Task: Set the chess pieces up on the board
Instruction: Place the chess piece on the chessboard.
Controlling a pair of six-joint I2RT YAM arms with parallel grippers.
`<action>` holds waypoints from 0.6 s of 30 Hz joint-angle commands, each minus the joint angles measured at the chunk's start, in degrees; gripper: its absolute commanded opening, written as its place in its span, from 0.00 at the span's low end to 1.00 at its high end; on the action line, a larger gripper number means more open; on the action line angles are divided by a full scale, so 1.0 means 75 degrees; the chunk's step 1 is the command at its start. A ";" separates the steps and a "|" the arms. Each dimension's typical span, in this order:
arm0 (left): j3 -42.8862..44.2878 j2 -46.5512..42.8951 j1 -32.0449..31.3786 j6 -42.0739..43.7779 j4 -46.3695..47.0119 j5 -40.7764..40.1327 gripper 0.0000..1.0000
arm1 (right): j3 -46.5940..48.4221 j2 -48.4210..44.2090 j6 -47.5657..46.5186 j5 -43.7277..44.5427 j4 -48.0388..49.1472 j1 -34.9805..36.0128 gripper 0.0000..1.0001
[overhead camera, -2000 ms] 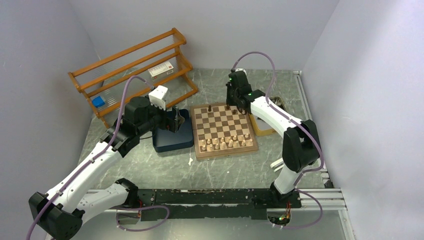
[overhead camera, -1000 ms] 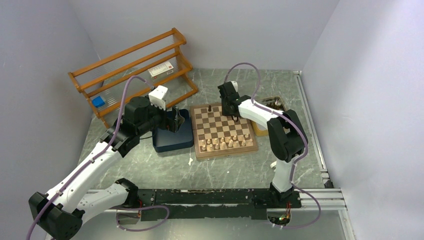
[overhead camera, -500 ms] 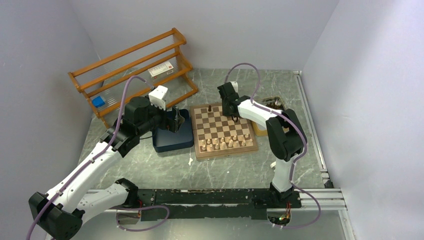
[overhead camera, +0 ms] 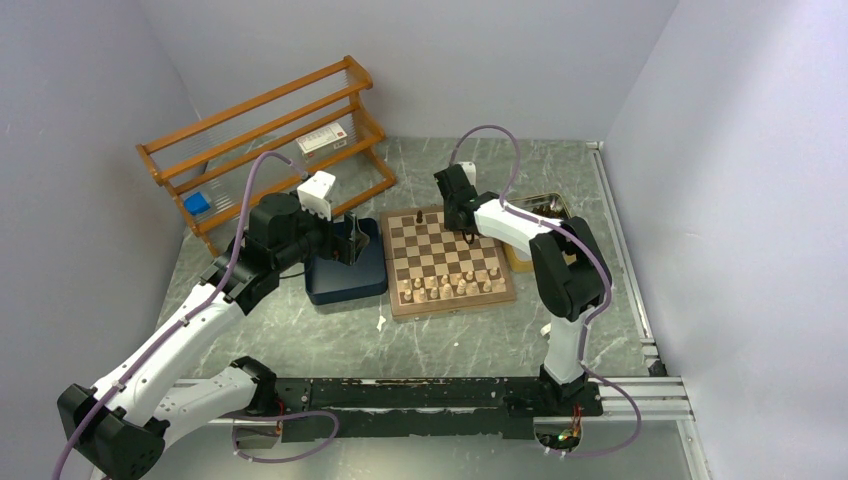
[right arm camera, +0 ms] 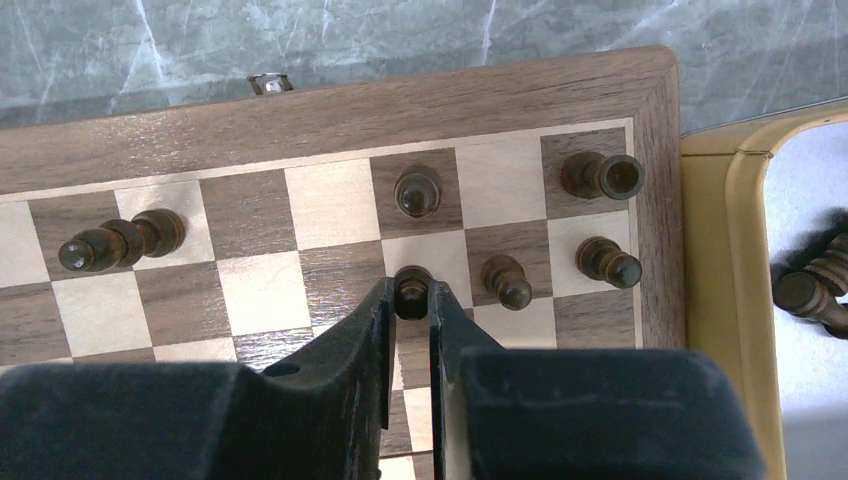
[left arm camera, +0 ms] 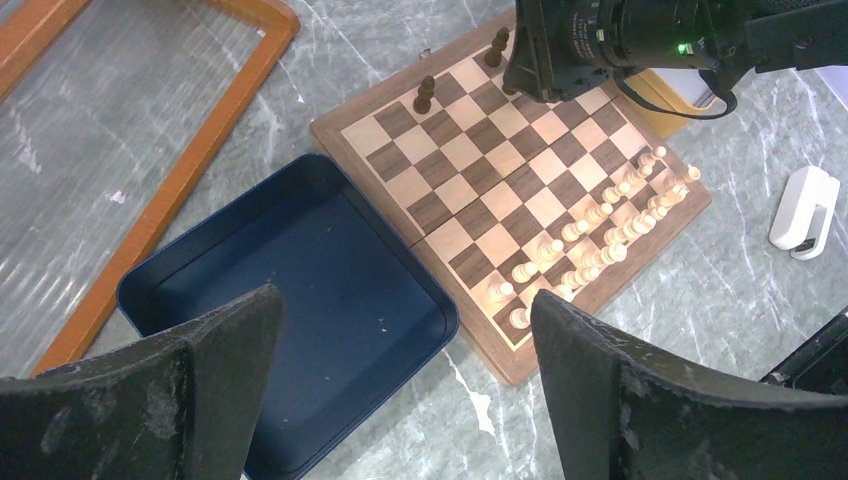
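The board (overhead camera: 398,268) lies mid-table. My right gripper (right arm camera: 412,292) is shut on a dark brown pawn (right arm camera: 412,280), which it holds upright over a light square in the board's second row from the far edge (right arm camera: 300,110). Several other dark chess pieces stand nearby (right arm camera: 418,190) (right arm camera: 600,175) (right arm camera: 608,262) (right arm camera: 505,280), and one more stands further left (right arm camera: 122,240). In the top view the right gripper (overhead camera: 466,232) is over the board's far right part. My left gripper (left arm camera: 405,300) hangs open and empty above the blue tray (left arm camera: 200,270).
Pale cream chessmen (left arm camera: 590,230) fill the board's near rows. A yellow-rimmed tray (right arm camera: 735,250) right of the board holds more dark pieces (right arm camera: 810,290). An orange wooden rack (overhead camera: 270,140) stands at the back left. A small white object (left arm camera: 805,210) lies near the board.
The right gripper moved down to its present square, then slowed almost to a stop. The left arm has not moved.
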 commanded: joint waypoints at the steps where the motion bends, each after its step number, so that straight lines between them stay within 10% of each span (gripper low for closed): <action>1: -0.0060 -0.0070 -0.0060 0.0093 0.0154 0.0085 0.98 | 0.0006 0.0274 0.0087 0.0199 -0.0046 -0.0052 0.16; 18: -0.0050 -0.0035 -0.0059 0.0094 0.0166 0.0106 0.98 | 0.0112 0.0317 0.0093 0.0241 -0.0306 -0.0085 0.16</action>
